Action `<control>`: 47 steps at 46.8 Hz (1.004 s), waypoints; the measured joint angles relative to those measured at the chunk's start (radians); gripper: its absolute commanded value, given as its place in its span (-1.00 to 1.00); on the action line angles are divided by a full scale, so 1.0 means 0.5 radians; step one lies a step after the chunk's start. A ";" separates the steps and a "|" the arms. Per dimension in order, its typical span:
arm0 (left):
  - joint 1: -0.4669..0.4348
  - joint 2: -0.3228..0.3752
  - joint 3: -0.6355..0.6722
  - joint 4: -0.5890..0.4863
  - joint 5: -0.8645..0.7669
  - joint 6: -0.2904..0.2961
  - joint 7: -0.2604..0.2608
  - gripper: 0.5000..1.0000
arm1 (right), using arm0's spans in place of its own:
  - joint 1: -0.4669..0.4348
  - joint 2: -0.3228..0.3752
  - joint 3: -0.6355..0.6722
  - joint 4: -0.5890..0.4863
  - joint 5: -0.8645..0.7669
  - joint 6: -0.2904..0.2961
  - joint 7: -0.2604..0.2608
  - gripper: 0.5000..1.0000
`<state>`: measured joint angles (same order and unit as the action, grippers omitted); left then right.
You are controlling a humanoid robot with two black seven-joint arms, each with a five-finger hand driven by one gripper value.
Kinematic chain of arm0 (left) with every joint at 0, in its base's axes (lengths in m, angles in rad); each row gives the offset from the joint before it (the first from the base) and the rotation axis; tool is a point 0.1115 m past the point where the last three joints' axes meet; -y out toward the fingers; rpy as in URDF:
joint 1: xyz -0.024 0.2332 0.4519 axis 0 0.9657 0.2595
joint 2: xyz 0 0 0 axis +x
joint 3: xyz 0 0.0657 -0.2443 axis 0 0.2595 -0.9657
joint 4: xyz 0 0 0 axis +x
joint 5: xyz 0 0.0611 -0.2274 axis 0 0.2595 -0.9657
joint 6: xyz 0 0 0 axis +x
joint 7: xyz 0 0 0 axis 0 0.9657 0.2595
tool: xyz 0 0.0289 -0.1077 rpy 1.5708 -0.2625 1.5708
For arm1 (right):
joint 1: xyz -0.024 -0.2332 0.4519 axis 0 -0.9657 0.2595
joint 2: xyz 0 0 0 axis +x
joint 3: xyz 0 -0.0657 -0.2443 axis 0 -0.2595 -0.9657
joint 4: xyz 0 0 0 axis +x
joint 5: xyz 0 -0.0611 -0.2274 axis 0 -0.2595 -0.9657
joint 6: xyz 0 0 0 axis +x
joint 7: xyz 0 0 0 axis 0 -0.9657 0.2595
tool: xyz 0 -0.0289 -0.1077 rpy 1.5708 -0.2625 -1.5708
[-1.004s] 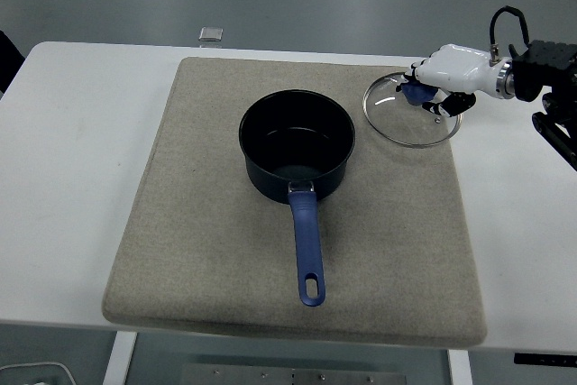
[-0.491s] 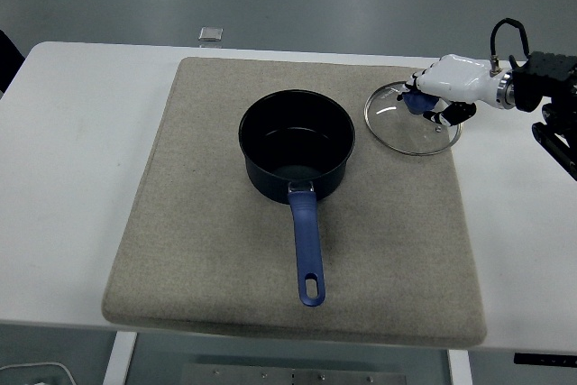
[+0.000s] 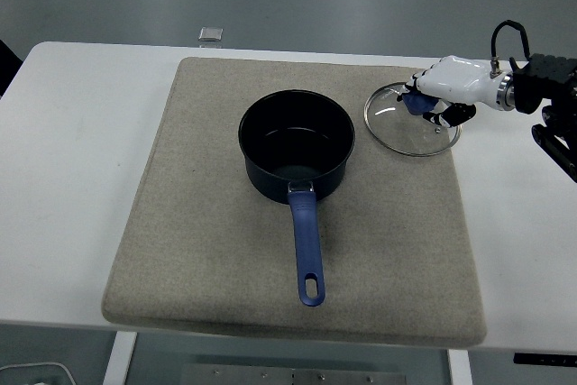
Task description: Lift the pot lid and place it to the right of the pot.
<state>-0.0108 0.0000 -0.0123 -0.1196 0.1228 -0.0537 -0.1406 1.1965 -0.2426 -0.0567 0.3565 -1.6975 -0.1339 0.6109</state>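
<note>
1. Spreading under everything is the white table, and on it lies the beige mat with the pot standing at its middle.
2. The pot is a dark saucepan, open-topped, its blue handle running out from the pot toward the table's near edge.
3. The glass lid sits to the right of the pot, at the mat's far right corner, only a little apart from the pot's rim. Whether it lies fully flat or is a touch raised I cannot tell.
4. The right hand reaches in from beyond the lid, on the side away from the pot, its fingers clamped on the lid's blue knob.
5. Handling: glass in a metal rim looks stiff, fairly light, smooth and breakable, so the knob is the sound place to hold, and it wants a gentle set-down.
6. Compared with a second ago, the lid has shifted slightly and looks lower and flatter; over the last half second it has barely moved, which suggests the placing is nearly done.
7. A small grey object is just past the table's far edge.
</note>
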 measured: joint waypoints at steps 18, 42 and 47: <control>0.000 0.000 0.000 0.002 0.000 0.000 0.002 1.00 | 0.002 -0.002 0.015 0.011 0.003 0.002 0.000 0.59; 0.000 0.000 0.000 0.001 0.000 0.000 0.001 1.00 | 0.029 -0.057 -0.007 0.044 -0.001 0.022 0.000 0.59; 0.000 0.000 0.000 0.001 0.000 0.000 0.001 1.00 | 0.043 -0.066 -0.010 0.051 -0.004 0.042 0.000 0.59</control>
<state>-0.0109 0.0000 -0.0123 -0.1190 0.1227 -0.0537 -0.1401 1.2182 -0.2756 -0.0615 0.3818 -1.6995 -0.1131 0.6109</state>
